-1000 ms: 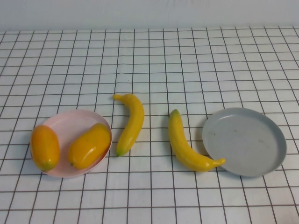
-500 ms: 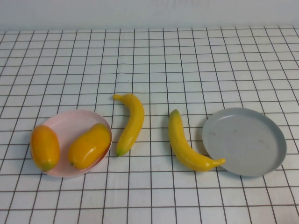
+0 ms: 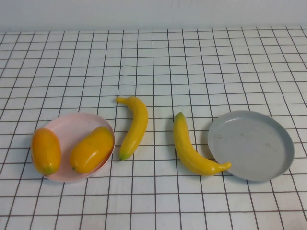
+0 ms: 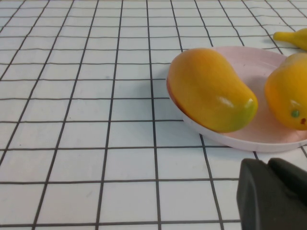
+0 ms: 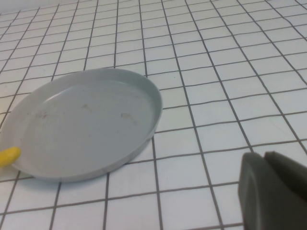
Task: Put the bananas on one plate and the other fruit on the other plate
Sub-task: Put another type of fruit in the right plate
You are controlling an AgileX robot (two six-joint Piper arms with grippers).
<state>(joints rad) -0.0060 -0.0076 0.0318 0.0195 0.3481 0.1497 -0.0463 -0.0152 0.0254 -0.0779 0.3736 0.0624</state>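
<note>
Beyond the left gripper [image 4: 274,194], jaws shut and empty, two mangoes [image 4: 211,88] sit on the pink plate [image 4: 240,139]. Ahead of the right gripper [image 5: 273,189], likewise shut and empty, lies the grey plate [image 5: 81,122]; both bananas [image 3: 135,125] rest on the desk [image 3: 192,62].

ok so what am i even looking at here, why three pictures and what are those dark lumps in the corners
It is a two-armed robot at a table. One camera looks down from above; the other two ride on the arms' wrists. The dark lumps are the left gripper and right gripper, both shut, holding nothing, near the table's front edge. On the checked cloth, two mango-like fruits sit on a pink plate. Two bananas lie on the cloth; one's tip touches the bare grey plate.
</note>
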